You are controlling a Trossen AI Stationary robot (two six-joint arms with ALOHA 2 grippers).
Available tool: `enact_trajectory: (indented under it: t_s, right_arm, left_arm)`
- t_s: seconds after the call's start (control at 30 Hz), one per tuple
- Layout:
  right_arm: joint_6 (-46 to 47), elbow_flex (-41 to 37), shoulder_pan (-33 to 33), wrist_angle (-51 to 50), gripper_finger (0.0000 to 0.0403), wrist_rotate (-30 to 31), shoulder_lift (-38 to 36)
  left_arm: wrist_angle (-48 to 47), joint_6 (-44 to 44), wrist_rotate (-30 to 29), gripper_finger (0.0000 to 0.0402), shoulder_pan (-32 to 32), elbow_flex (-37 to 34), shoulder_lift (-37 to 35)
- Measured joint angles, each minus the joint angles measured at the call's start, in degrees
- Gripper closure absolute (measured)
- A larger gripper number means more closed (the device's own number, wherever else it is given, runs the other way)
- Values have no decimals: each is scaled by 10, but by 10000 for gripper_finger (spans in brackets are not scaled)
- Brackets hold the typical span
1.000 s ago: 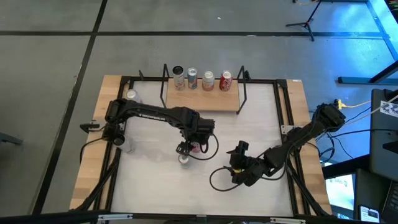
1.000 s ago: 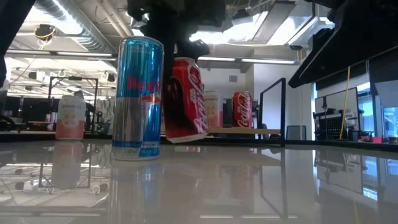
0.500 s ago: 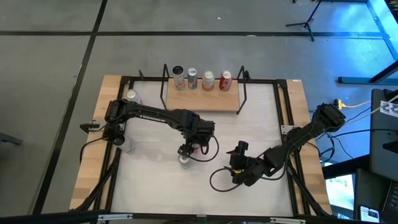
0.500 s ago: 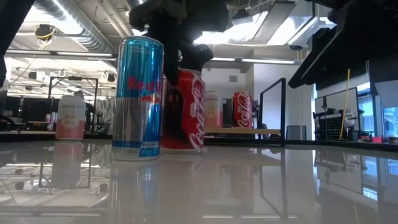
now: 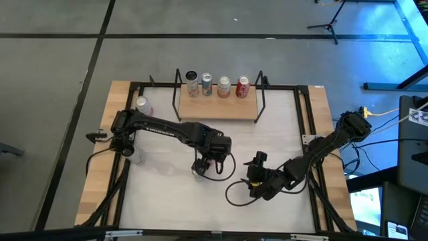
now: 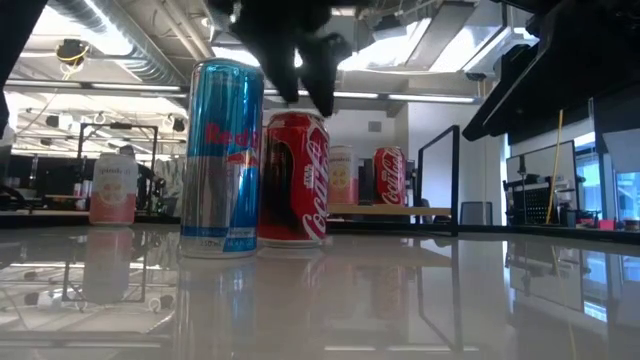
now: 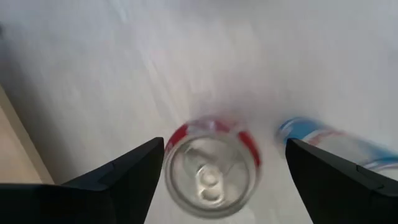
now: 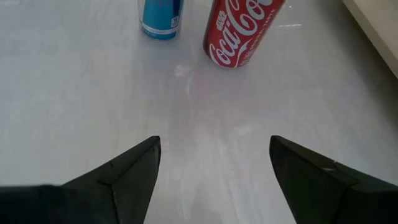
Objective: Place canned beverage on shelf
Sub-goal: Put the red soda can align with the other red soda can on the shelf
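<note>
A red Coca-Cola can [image 6: 292,178] stands upright on its base on the white table, right next to a blue Red Bull can [image 6: 221,158]. My left gripper [image 6: 303,95] hangs open just above the red can, touching nothing. In the left wrist view its fingers stand on either side of the can's top [image 7: 211,168] with room between. My right gripper [image 5: 255,175] is open and empty, low over the table to the right of the cans; it faces both of them [image 8: 242,28]. The light-wood shelf [image 5: 219,108] stands at the far edge and carries several cans.
A pink can [image 5: 142,105] stands at the table's far left. Black rod uprights [image 5: 261,94] rise at both ends of the shelf. A black frame runs round the table top. A cable loops in the air by my right arm [image 5: 234,191].
The red can was lifted and tilted in my left gripper. It has come down and now stands upright on the table beside the blue can. My left gripper has let go of it and gone up, clear of its top.
</note>
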Motion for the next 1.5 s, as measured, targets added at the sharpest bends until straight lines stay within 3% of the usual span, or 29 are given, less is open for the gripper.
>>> enact_trajectory:
  t_s: [0.3,0.47,0.67,0.9,1.0,1.13,1.27,1.5]
  right_arm:
    - [0,0,0,6,102,5,0]
    - [-15,1,-5,34,102,12,0]
    - [-74,2,-51,100,102,39,0]
    - [-125,2,-117,181,102,-5,0]
    - [-149,2,-137,207,102,-45,0]
    - [-192,2,-159,277,102,-94,19]
    - [-209,2,-192,350,102,-137,46]
    - [-296,12,-210,480,84,-224,98]
  left_arm:
    - [-103,-75,4,76,-30,50,-25]
    - [-111,-177,-10,76,-70,0,-111]
    - [-19,-311,-147,76,-169,-155,-268]
    - [162,-493,-315,76,-315,-387,-416]
    - [275,-509,-380,76,-355,-464,-432]
    - [434,-460,-455,76,-377,-546,-422]
    - [551,-409,-479,76,-368,-600,-405]
    - [570,-420,-422,76,-346,-607,-403]
